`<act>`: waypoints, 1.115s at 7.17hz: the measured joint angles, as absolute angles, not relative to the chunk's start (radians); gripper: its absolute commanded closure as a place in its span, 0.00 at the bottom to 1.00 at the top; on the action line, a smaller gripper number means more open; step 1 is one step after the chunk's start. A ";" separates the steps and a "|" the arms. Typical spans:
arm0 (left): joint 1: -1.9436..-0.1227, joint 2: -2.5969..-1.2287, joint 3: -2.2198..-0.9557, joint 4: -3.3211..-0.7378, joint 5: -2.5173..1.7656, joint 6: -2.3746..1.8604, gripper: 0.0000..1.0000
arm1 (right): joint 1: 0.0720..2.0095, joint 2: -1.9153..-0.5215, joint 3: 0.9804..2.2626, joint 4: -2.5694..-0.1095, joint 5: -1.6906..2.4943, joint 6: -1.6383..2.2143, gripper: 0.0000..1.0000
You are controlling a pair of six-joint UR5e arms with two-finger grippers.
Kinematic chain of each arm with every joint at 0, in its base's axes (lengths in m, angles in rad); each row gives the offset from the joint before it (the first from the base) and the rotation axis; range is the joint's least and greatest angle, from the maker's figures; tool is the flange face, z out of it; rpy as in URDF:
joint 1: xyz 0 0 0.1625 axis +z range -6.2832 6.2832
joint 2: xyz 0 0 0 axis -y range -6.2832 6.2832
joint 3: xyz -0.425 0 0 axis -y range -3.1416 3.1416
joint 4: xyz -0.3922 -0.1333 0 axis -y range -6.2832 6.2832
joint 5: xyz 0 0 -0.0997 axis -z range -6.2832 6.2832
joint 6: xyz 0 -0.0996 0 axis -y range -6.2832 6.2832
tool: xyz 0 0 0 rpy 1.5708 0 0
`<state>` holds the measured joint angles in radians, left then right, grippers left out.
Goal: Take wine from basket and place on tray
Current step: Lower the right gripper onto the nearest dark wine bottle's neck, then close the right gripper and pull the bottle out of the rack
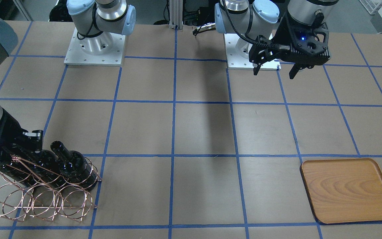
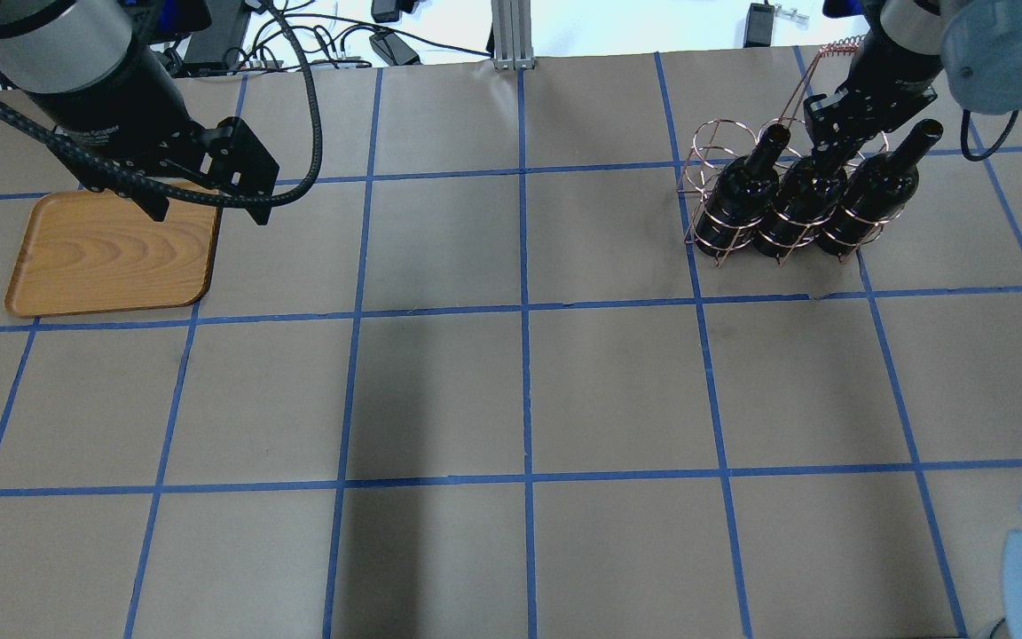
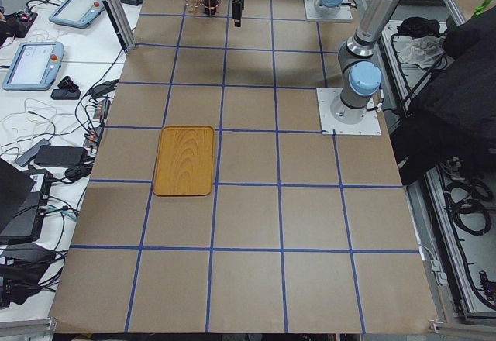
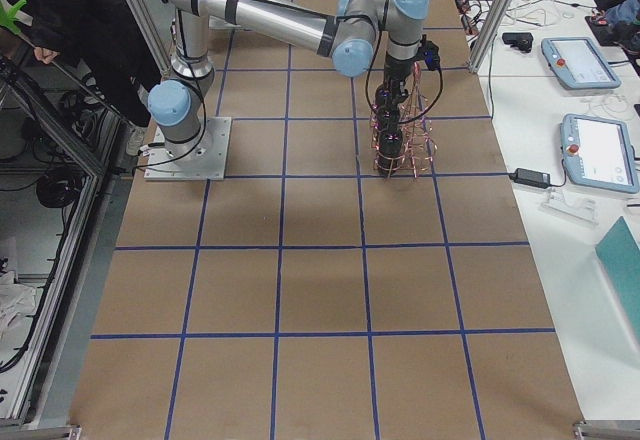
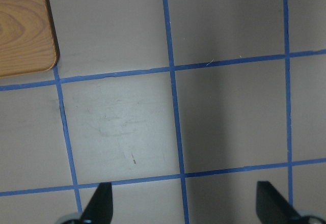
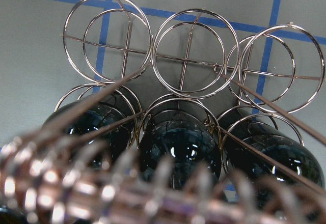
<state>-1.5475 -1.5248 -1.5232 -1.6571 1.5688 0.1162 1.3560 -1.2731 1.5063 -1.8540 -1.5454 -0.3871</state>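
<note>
Three dark glass wine bottles lie tilted in the copper wire basket [image 2: 713, 146], also seen in the front view [image 1: 45, 203] and the right wrist view [image 6: 151, 56]. My right gripper [image 2: 833, 142] is down at the neck of the middle bottle [image 2: 797, 193], under the basket's handle bar; its fingers are hidden, so I cannot tell whether they are closed. The other bottles [image 2: 739, 191] [image 2: 875, 188] lie on either side. The wooden tray [image 2: 107, 257] is empty at the far left. My left gripper [image 2: 208, 213] hangs open and empty above bare table, away from the tray.
The table is brown paper with a blue tape grid. The arm bases [image 1: 95, 46] [image 1: 250, 56] stand at the robot's side. The basket's outer row of loops [image 6: 196, 56] holds no bottles. Monitors and cables lie off the table's far side [image 3: 46, 62].
</note>
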 measured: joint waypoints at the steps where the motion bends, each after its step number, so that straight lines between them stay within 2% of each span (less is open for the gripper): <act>1: -1.547 -1.525 -1.523 -1.655 1.568 0.116 0.00 | 1.356 -1.274 1.504 -1.851 -1.546 -0.393 1.00; 4: -1.546 -1.525 -1.523 -1.654 1.568 0.111 0.00 | 1.358 -1.280 1.461 -1.817 -1.556 -0.406 1.00; 8: -1.547 -1.523 -1.523 -1.656 1.568 0.109 0.00 | 1.389 -1.320 1.336 -1.607 -1.587 -0.400 1.00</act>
<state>-1.5471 -1.5235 -1.5232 -1.6561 1.5677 0.1090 1.3891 -1.3202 1.3356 -1.6068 -1.5867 -0.3998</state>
